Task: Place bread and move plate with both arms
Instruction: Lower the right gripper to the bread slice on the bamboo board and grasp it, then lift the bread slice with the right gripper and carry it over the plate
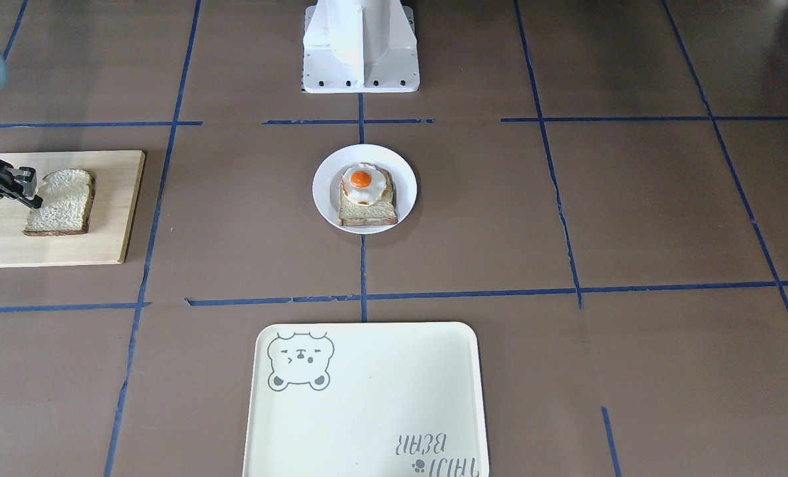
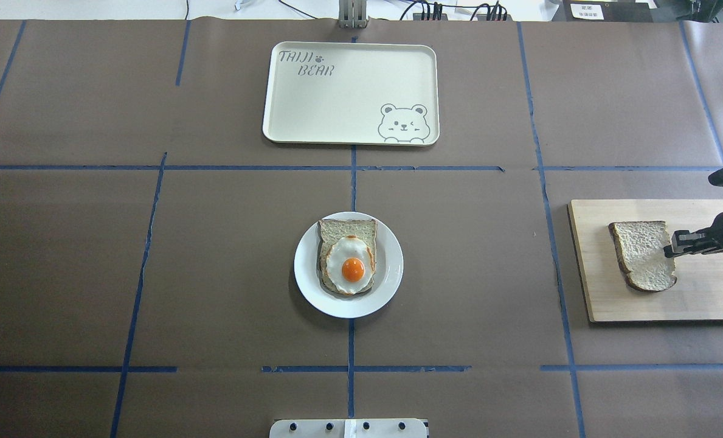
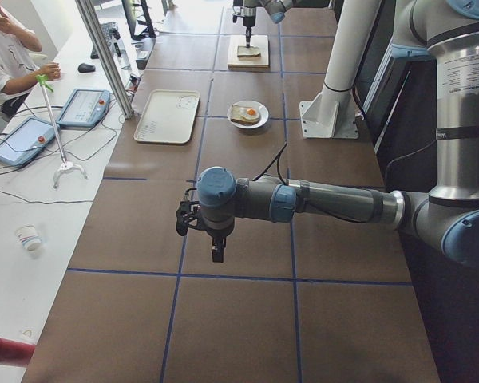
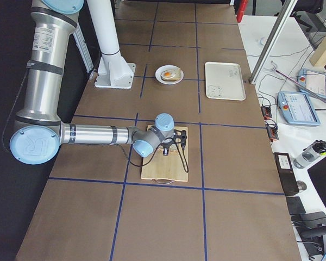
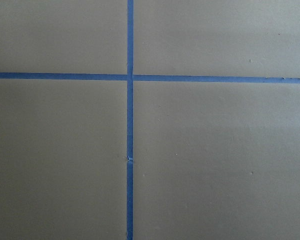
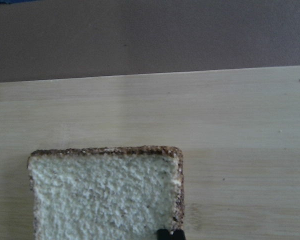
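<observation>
Plainly the bread [image 2: 642, 254] is a light, soft thing: a flat slice lying crumb-up on the board [image 2: 702, 298] at the robot's right end of the desk [image 2: 215, 274], well apart from the plate. I judge it will dent if pinched hard in the crumb, and may tear or droop if lifted by one corner. The dark crust along a side edge looks the firmer place to take hold, with a shallow, gentle grip and a level carry. The right hand [image 2: 671, 249] is at the slice's outer edge, on the side away from the plate. Its wrist view shows two black fingertips [image 6: 170, 234] against the crust partway along a side edge, but I cannot tell whether the fingers are pinching the slice or only set down beside it. The plate [image 2: 391, 267] sits at the middle of the desk and already bears an egg slice [image 2: 349, 267] (the plain one presumably goes on top). It is stiff and smooth, likely slippery at the rim, and should be kept flat. Beyond it lies the tray [image 2: 349, 91]. The left hand [image 3: 215, 251] hangs over bare desk near a tape cross [image 5: 129, 77], far from all this, and how far its fingers are spread I cannot tell.
</observation>
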Controlling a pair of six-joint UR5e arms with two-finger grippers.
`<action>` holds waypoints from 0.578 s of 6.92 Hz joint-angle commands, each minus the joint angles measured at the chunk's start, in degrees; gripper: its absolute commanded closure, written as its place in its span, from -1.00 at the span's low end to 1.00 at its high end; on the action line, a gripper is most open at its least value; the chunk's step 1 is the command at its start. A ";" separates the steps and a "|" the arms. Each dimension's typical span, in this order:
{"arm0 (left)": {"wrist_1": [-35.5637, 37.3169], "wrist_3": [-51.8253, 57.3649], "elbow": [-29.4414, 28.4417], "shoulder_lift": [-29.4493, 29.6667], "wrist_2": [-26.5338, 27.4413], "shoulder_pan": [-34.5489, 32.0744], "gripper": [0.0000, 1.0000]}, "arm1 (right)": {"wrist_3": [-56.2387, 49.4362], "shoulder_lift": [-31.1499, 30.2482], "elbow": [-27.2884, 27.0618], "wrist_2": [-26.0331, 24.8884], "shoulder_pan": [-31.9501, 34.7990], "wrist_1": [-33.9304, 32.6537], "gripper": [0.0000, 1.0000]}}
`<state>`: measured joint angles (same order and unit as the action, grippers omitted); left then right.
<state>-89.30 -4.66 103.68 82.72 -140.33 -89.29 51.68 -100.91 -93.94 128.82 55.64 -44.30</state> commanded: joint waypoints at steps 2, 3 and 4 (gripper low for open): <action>-0.09 0.09 0.03 -0.01 -0.38 0.00 -1.00 | 0.27 0.19 -0.80 2.13 0.17 0.87 1.00; -0.09 0.09 0.11 -0.01 -0.38 0.00 -1.00 | 0.35 0.01 -1.77 5.27 0.26 3.84 1.00; -0.09 0.09 0.11 -0.01 -0.38 0.00 -1.00 | 1.22 0.27 -3.34 7.39 0.35 4.21 1.00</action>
<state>-89.38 -4.57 103.76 82.71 -140.69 -89.30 52.22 -100.76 -95.72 133.53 55.88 -41.40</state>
